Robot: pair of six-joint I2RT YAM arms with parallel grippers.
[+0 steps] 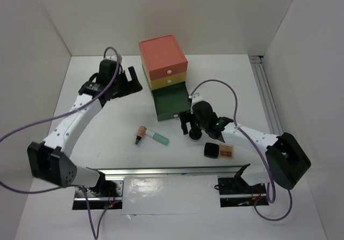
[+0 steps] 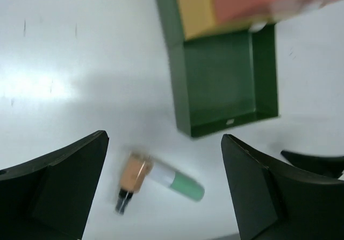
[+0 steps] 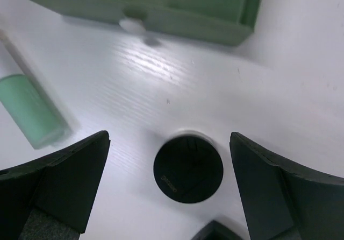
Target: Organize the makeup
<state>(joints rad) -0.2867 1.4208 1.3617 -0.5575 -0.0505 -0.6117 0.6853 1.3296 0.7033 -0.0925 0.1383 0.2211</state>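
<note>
While both arms' jaws stand wide apart, holding nothing, the black square palette (image 1: pixel 211 150) and a tan square (image 1: pixel 228 152) touching it lie nearest, at right. Just beyond, the right gripper (image 3: pixel 169 140) points down over the round black compact (image 3: pixel 188 168), whose faint lettering is unreadable. Left of it lie the mint-green tube (image 1: pixel 159 138) and the lipstick (image 1: pixel 141 134). Farther, the green drawer (image 1: pixel 171 104) juts open from the drawer box (image 1: pixel 164 62), and the left gripper (image 1: pixel 131 81) hovers at the box's left.

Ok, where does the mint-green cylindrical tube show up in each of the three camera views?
Top external: the mint-green cylindrical tube lies just left of centre, in front of the open dark green drawer.
Left wrist: the tube is low in the middle, below and left of the drawer.
Right wrist: the tube is at the left edge, below the drawer's front wall.
Shared landmark: the open green drawer.
</note>
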